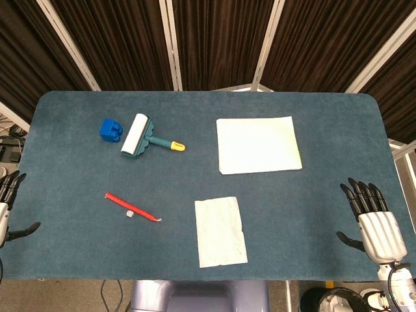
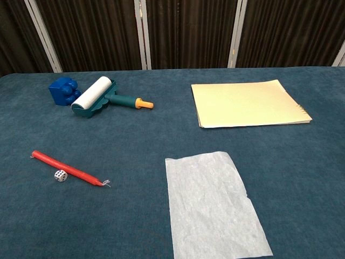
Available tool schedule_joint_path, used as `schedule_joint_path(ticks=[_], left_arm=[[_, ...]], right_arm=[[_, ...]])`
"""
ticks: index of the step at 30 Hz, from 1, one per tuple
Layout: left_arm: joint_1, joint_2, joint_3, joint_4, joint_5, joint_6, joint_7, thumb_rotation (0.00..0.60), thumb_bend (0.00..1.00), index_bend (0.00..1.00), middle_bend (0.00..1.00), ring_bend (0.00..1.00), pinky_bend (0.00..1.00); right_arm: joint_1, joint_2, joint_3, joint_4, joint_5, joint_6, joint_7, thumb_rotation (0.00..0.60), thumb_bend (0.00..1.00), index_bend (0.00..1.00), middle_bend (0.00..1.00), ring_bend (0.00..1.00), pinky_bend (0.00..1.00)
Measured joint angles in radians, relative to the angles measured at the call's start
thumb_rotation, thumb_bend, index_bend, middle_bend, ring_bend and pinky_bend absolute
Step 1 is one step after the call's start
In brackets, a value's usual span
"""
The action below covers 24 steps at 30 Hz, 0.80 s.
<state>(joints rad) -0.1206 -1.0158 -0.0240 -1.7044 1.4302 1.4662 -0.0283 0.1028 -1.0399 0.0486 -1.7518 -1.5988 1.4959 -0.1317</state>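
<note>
Left robot hand (image 1: 9, 201): at left edge of table (image 1: 78, 260), fingers apart, holds nothing. Only partly seen.
Right robot hand (image 1: 372, 218): near right corner, fingers spread out, holds nothing, over the table, just inside its right edge.
Lint roller (image 1: 143, 136): far left, white roll w/ green handle & yellow tip.
Blue block (image 1: 111, 129): just left of roller, touching or v. close.
Red candle (image 1: 130, 207): near left, lying flat, slanted.
Dice (image 2: 61, 175): small, white, right beside candle.
Thin paper sheet (image 1: 221, 232): near middle, flat.
Yellow paper pad (image 1: 259, 144): far right of middle, flat.
</note>
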Motion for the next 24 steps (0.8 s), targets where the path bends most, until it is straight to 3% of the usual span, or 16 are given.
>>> schedule_joint_path(ticks=[6, 7, 9, 10, 11, 12, 15, 18, 24], left_arm=[[-0.003, -0.002, 0.01, -0.004, 0.019, -0.025, -0.003, 0.6, 0.0, 0.0, 0.0, 0.0, 0.0], [-0.006, -0.003, 0.014, -0.009, 0.022, -0.037, -0.003, 0.6, 0.0, 0.0, 0.1, 0.08, 0.08], [-0.014, -0.008, 0.019, -0.026, 0.025, -0.062, 0.005, 0.6, 0.03, 0.0, 0.47, 0.43, 0.5], [-0.023, -0.013, 0.022, -0.043, 0.027, -0.084, 0.012, 0.6, 0.14, 0.0, 0.71, 0.68, 0.79], [-0.029, -0.016, 0.026, -0.057, 0.026, -0.104, 0.015, 0.6, 0.3, 0.0, 0.86, 0.84, 0.96], [-0.037, -0.018, 0.029, -0.072, 0.023, -0.127, 0.014, 0.6, 0.48, 0.0, 0.92, 0.9, 1.0], [-0.074, -0.025, 0.038, -0.118, -0.007, -0.236, 0.024, 0.6, 0.74, 0.0, 0.98, 0.95, 1.0], [-0.127, -0.05, 0.041, -0.149, -0.076, -0.368, 0.058, 0.6, 0.79, 0.0, 0.99, 0.96, 1.0], [-0.24, -0.132, 0.037, -0.166, -0.239, -0.585, 0.093, 0.6, 0.79, 0.0, 0.99, 0.96, 1.0]], right_arm=[[-0.012, 0.004, -0.006, -0.001, -0.015, 0.022, 0.004, 0.6, 0.0, 0.0, 0.0, 0.0, 0.0], [-0.014, 0.007, -0.006, -0.004, -0.018, 0.027, 0.006, 0.6, 0.0, 0.0, 0.0, 0.0, 0.0], [-0.016, 0.01, -0.006, -0.009, -0.022, 0.032, 0.01, 0.6, 0.0, 0.0, 0.0, 0.0, 0.0], [-0.016, 0.011, -0.006, -0.012, -0.024, 0.033, 0.011, 0.6, 0.0, 0.0, 0.0, 0.0, 0.0], [-0.015, 0.012, -0.006, -0.015, -0.025, 0.033, 0.012, 0.6, 0.0, 0.0, 0.0, 0.0, 0.0], [-0.014, 0.012, -0.005, -0.017, -0.025, 0.032, 0.012, 0.6, 0.0, 0.0, 0.0, 0.0, 0.0], [-0.01, 0.013, -0.005, -0.019, -0.026, 0.024, 0.013, 0.6, 0.0, 0.0, 0.0, 0.0, 0.0], [-0.005, 0.01, -0.004, -0.008, -0.019, 0.01, 0.013, 0.6, 0.0, 0.0, 0.0, 0.0, 0.0], [0.003, 0.007, 0.003, 0.012, 0.004, -0.006, 0.028, 0.6, 0.0, 0.0, 0.0, 0.0, 0.0]])
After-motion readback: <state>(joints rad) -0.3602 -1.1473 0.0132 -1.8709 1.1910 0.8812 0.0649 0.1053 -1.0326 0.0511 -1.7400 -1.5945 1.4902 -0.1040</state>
